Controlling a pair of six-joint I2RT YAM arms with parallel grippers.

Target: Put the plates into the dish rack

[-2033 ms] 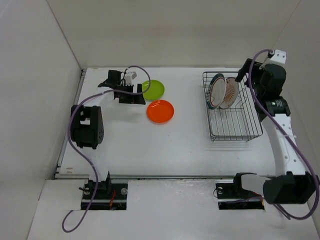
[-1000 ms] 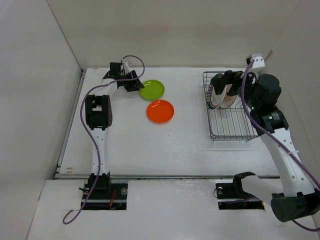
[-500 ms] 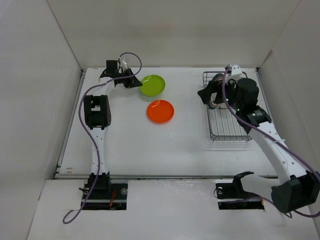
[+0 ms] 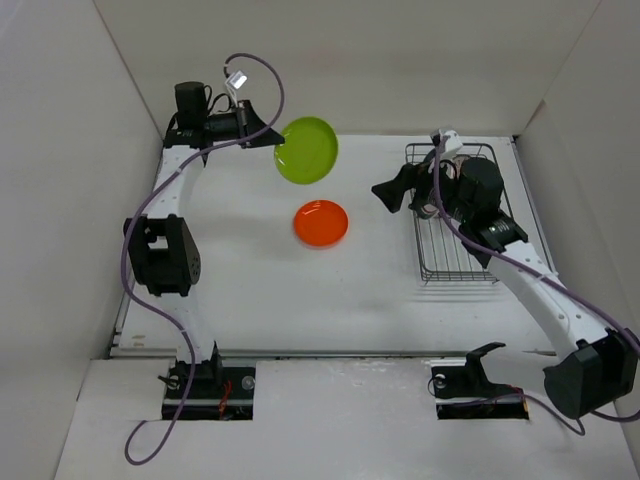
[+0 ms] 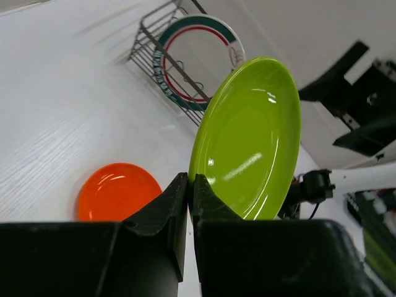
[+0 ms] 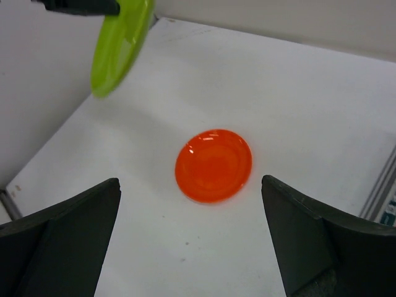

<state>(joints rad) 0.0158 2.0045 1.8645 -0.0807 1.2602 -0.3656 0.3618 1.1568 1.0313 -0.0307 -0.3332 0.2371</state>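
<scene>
Left wrist: left hand pinches lime green plate by its rim; right hand spread wide, facing orange plate.

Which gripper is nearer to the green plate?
Left. The left gripper is shut on the green plate's rim, holding it above the table. The right gripper hangs open apart from it, near the rack, facing the orange plate.

A lab test cell, shown by plain white panels boxing in a white tabletop.
</scene>
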